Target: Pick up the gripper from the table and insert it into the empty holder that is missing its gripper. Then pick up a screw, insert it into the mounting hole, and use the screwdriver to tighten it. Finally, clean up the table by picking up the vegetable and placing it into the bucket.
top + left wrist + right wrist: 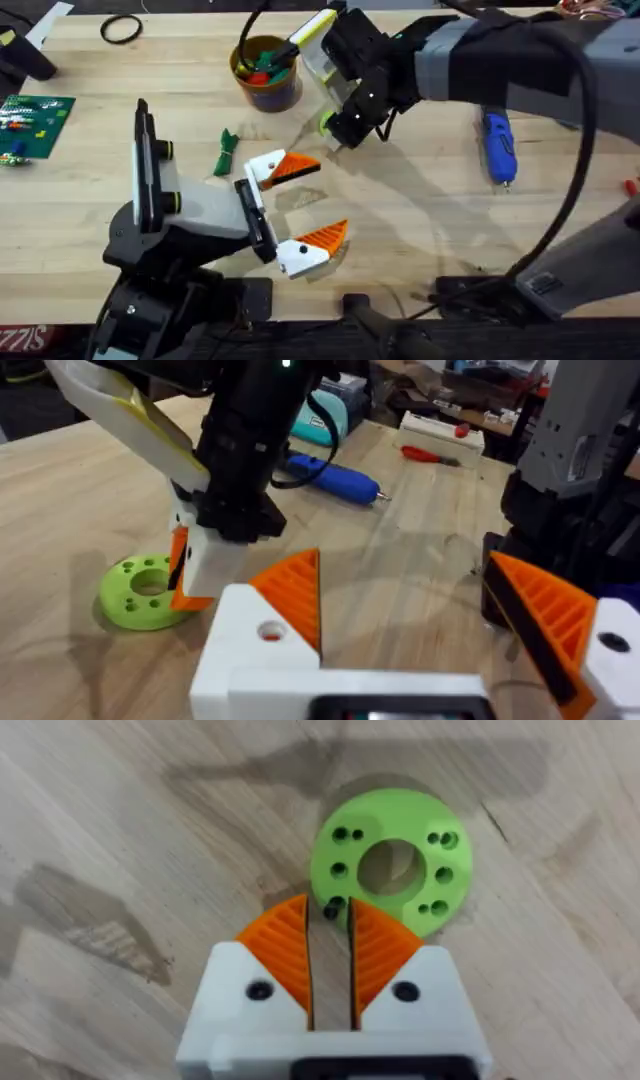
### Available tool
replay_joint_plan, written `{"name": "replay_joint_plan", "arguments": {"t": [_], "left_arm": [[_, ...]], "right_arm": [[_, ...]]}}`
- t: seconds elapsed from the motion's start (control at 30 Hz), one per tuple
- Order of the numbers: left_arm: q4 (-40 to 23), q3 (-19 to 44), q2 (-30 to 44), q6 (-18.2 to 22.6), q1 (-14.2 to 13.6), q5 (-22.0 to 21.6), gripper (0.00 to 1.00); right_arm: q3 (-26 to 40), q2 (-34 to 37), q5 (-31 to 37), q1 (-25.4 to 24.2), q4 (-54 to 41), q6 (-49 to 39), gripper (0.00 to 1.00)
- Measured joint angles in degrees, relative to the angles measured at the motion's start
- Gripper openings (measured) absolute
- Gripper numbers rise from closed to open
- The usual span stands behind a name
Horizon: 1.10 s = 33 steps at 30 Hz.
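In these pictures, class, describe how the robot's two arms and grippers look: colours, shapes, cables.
Both arms have black joints and grey link covers with black cables looping alongside. The left gripper and right gripper have white blocky fingers with orange ribbed triangular pads and dark screw holes.

screwdriver (pixel 498 146): 1 | vegetable (pixel 226 153): 1 | bucket (pixel 266 72): 1 | green disc (pixel 392 862): 1

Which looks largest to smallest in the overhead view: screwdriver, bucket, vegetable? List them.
1. The bucket: widest and bulkiest, toy pieces inside.
2. The screwdriver: as long as the bucket is tall, but much thinner. Both lie at similar depth on the table, so the comparison seems fair.
3. The vegetable: clearly smallest.
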Motion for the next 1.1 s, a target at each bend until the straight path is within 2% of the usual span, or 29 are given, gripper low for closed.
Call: {"name": "replay_joint_plan", "arguments": {"t": [0.67,0.77,0.87,0.97,1.1], "left_arm": [[0.0,0.0,0.0,0.0,0.0,0.0,0.985],[0.0,0.0,0.0,0.0,0.0,0.0,0.985],[0.0,0.0,0.0,0.0,0.0,0.0,0.985],[0.0,0.0,0.0,0.0,0.0,0.0,0.985],[0.0,0.0,0.0,0.0,0.0,0.0,0.985]], "right_arm": [[0.2,1.2,0.2,0.0,1.6,0.0,0.138],[0.5,1.5,0.2,0.0,1.7,0.0,0.092],[0.6,1.6,0.3,0.0,1.7,0.0,0.087],[0.7,1.6,0.4,0.0,1.8,0.0,0.009],[0.7,1.7,0.4,0.0,1.7,0.0,0.004]]}}
